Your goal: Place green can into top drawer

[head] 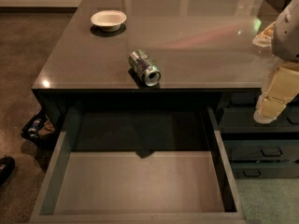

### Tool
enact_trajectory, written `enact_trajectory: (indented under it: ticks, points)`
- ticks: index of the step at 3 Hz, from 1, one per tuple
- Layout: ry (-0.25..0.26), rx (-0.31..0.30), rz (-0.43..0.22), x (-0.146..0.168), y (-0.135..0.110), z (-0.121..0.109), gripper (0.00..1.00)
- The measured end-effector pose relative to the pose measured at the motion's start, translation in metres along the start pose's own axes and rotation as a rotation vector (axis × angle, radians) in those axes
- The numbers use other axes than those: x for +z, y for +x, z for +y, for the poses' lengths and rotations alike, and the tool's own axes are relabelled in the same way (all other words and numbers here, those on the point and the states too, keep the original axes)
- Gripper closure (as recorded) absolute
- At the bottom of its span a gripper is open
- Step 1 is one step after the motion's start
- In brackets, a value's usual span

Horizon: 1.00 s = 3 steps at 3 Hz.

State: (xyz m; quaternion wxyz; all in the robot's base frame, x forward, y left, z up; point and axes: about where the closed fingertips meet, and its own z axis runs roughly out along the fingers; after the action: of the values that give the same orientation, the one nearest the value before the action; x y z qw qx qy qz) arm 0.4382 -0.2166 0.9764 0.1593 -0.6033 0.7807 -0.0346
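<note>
The green can lies on its side on the glossy desk top, near the front edge, its silver end facing me. The top drawer is pulled wide open below it, with a flat grey floor and nothing in it. My gripper hangs at the right edge of the view, cream-coloured, over the desk's front edge and well right of the can. It holds nothing that I can see.
A white bowl stands at the back left of the desk top. Narrower dark drawers with bar handles sit at the right, shut. A dark bin with items stands on the carpet at left. A black shoe is at far left.
</note>
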Motion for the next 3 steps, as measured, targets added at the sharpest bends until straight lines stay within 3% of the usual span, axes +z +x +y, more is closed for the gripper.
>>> enact_trajectory:
  ticks: [1, 2, 3]
  points:
    - [0.011, -0.001, 0.000, -0.001, -0.002, -0.001, 0.00]
    - [0.033, 0.010, 0.004, 0.015, -0.019, -0.016, 0.00]
    - [0.041, -0.013, -0.024, 0.049, -0.060, -0.040, 0.00]
